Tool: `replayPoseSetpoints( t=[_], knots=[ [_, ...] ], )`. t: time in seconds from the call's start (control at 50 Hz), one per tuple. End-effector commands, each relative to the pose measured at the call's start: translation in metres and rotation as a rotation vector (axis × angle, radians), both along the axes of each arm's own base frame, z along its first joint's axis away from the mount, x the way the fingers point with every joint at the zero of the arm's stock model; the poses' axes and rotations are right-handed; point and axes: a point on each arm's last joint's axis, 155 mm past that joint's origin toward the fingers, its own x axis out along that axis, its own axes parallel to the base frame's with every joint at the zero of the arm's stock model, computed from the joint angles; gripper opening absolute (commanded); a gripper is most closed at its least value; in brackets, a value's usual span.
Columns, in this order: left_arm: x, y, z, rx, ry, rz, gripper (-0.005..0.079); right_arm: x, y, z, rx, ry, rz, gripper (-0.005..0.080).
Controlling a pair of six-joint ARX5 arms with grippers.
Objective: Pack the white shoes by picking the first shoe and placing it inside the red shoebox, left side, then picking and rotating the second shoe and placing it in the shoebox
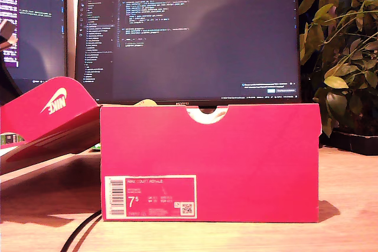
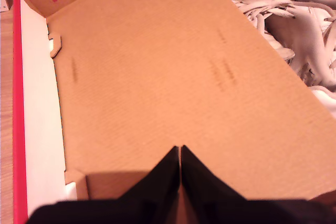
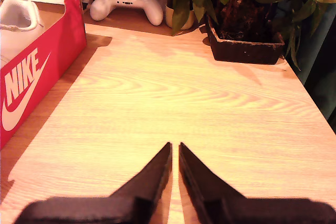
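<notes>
The red shoebox [image 1: 236,163] stands in the middle of the exterior view, its label facing the camera and its lid [image 1: 50,113] open toward that view's left. The white shoes [image 2: 299,30] lie inside it; one shows through the notch [image 1: 207,115] and one over the box wall [image 3: 18,19]. My first gripper [image 2: 180,150] is shut on nothing, hovering over the brown inner face of the lid [image 2: 157,77]. My second gripper [image 3: 175,146] is shut and empty above bare wooden table, beside the swoosh side of the box [image 3: 37,77]. Part of one arm shows at the left edge of the exterior view.
Two monitors [image 1: 189,33] stand behind the box. A potted plant [image 3: 247,45] and a white game controller [image 3: 126,1] sit at the table's far side in the second wrist view. A black cable [image 1: 82,231] runs along the table in front of the box.
</notes>
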Motion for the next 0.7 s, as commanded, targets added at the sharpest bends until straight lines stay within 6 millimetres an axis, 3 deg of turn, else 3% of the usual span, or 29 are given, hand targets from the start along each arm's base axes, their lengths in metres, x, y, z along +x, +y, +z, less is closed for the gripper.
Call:
replayPoseSetpoints(
  t=[0.0,0.34,0.68],
  knots=[
    [-0.004,0.002,-0.004,0.014,-0.011,-0.008,-0.0018,0.0,-0.002,-0.007,-0.005,0.009,-0.007,-0.0012],
    [0.003,0.016,0.038,0.062,-0.209,-0.006,-0.0018,0.0,-0.002,-0.007,-0.005,0.01,-0.007,-0.0013],
    [-0.002,0.043,0.03,0.068,-0.273,0.073,-0.0018,0.0,-0.002,-0.007,-0.005,0.01,-0.007,-0.0012]
  ],
)
